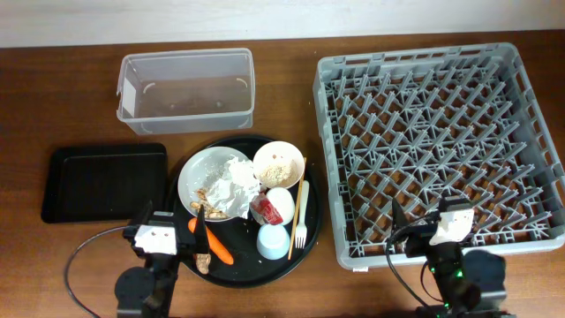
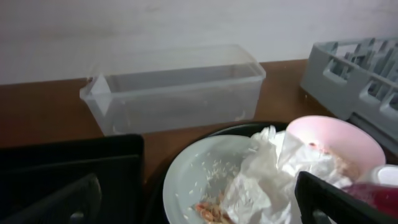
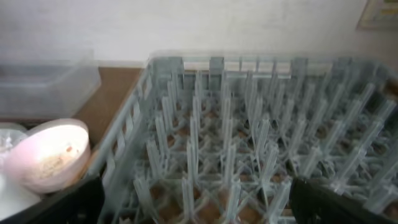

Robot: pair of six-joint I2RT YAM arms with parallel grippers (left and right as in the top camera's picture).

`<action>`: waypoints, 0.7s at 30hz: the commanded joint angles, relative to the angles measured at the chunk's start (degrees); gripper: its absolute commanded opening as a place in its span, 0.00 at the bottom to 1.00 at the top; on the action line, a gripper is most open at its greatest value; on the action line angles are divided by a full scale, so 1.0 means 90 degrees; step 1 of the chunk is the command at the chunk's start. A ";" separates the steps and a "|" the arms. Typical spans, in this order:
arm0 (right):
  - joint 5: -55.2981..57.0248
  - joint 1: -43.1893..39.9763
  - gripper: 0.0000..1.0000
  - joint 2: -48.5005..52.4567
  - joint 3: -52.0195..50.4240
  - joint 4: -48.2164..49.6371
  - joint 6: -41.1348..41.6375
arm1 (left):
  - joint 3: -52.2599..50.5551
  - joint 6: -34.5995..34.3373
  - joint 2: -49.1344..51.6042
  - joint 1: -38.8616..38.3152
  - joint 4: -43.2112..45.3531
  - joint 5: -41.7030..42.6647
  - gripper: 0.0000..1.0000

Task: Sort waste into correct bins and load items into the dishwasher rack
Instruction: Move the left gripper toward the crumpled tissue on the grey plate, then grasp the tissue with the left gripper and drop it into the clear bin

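Note:
A round black tray (image 1: 237, 269) holds a white plate (image 1: 199, 175) with a crumpled napkin (image 1: 237, 183) and brown scraps (image 1: 205, 192), a pink bowl (image 1: 279, 162) with grain, a red-and-white wrapper (image 1: 269, 210), a white cup (image 1: 282, 200), a blue cup (image 1: 272, 240), a carrot (image 1: 217, 246), a white fork (image 1: 300, 231) and chopsticks (image 1: 299, 201). The clear tub (image 1: 187, 88) and shallow black tray (image 1: 104, 181) stand to the left, the grey rack (image 1: 437, 146) to the right. My left gripper (image 2: 199, 202) is open before the plate (image 2: 199, 180). My right gripper (image 3: 199, 199) is open over the rack's (image 3: 249, 149) front.
The wooden table runs to a pale wall at the back. Black cables loop beside each arm base at the front edge (image 1: 84, 256). The clear tub (image 2: 177, 93) and the pink bowl (image 2: 329, 140) also show in the left wrist view.

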 commanded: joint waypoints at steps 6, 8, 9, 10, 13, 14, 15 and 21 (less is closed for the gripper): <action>-0.0002 -0.0002 0.98 0.3645 0.3764 -0.3378 0.0049 | 0.3888 -0.0073 0.4044 0.0046 -0.2402 0.0073 0.99; -0.0005 -0.0002 0.98 0.4507 0.4561 -0.4320 0.0022 | 0.5248 -0.0070 0.5141 0.0046 -0.3385 0.0338 0.99; -0.0012 -0.0002 0.98 0.4845 0.4775 -0.4544 0.0024 | 0.5945 -0.0070 0.5695 0.0044 -0.3900 0.0646 0.99; -0.0005 -0.0002 0.98 0.5163 0.4874 -0.4685 0.0022 | 0.6572 -0.0070 0.6217 0.0046 -0.4422 0.0923 0.99; -0.0005 -0.0007 0.98 0.5659 0.4872 -0.4765 0.0027 | 0.6790 -0.0073 0.6892 0.0046 -0.4592 0.1197 0.99; -0.0002 -0.0007 0.98 0.5727 0.4872 -0.4765 0.0024 | 0.6790 -0.0073 0.7130 0.0044 -0.4357 0.1982 0.99; -0.0005 -0.0007 0.98 0.5748 0.4872 -0.4755 0.0024 | 0.6790 -0.0121 0.7373 0.0039 -0.4218 0.2336 0.99; -0.0005 -0.0007 0.98 0.5746 0.4872 -0.4748 0.0027 | 0.6790 -0.0454 1.0168 -0.0789 -0.3638 0.2283 0.99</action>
